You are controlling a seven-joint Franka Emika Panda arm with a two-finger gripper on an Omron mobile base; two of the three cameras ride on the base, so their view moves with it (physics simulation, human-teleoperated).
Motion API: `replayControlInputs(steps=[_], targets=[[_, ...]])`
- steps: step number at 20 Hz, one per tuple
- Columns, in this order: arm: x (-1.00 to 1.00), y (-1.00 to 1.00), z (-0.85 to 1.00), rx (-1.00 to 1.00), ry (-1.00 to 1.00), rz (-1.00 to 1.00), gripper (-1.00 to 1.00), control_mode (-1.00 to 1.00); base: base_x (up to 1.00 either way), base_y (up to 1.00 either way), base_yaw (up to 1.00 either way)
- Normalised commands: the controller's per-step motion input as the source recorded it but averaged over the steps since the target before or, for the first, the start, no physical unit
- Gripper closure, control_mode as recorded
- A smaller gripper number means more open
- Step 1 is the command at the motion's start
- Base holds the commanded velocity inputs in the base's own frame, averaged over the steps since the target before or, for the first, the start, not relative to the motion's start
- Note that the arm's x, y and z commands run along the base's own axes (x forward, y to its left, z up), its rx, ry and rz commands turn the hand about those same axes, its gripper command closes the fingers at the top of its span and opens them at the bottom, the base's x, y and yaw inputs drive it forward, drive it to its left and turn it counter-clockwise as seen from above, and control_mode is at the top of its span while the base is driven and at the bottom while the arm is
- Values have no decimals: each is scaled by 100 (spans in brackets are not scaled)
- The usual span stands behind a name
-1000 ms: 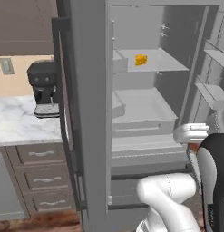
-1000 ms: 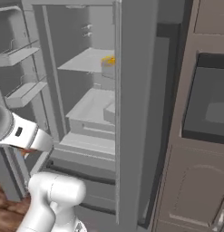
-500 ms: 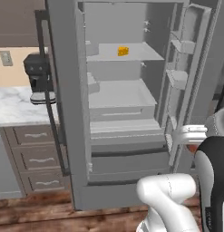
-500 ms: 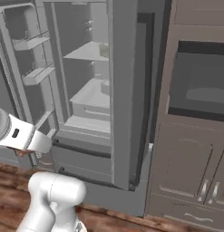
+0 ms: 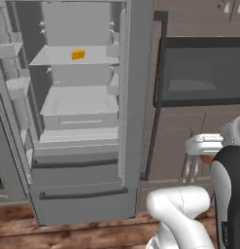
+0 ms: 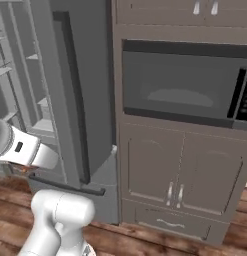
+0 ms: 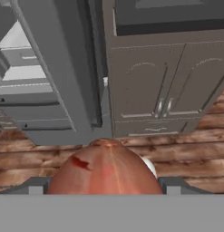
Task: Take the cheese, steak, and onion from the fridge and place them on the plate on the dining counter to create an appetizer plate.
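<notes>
The onion [image 7: 104,167], a round reddish-brown ball, sits between my fingertips in the hand view, and my gripper [image 7: 104,186] is shut on it. In the left base view the gripper [image 5: 205,156] hangs low at the right, in front of the cabinets, with a bit of the onion [image 5: 207,159] under the white hand. The fridge [image 5: 82,121] stands open at the left. The cheese [image 5: 77,54], a small yellow wedge, lies on its upper shelf. The steak, the plate and the dining counter are out of view.
A dark built-in microwave [image 6: 180,85] sits in the brown cabinet wall right of the fridge, with cabinet doors [image 6: 175,170] below it. The fridge's open right door [image 6: 80,90] juts out beside the arm. The floor [image 7: 186,154] is wood planks.
The whole picture has shifted left as the base slides sideways to the right, bringing the microwave and cabinets into view. The onion stays in my gripper.
</notes>
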Motion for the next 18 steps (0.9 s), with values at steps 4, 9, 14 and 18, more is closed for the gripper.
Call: replayControlInputs(steps=[4, 9, 14, 18], targets=[[0, 0, 0, 0, 0, 0, 100, 100, 0, -100, 0], [0, 0, 0, 0, 0, 0, 100, 100, 0, -100, 0], [0, 0, 0, 0, 0, 0, 100, 100, 0, -100, 0], [0, 0, 0, 0, 0, 0, 100, 100, -1, -100, 0]])
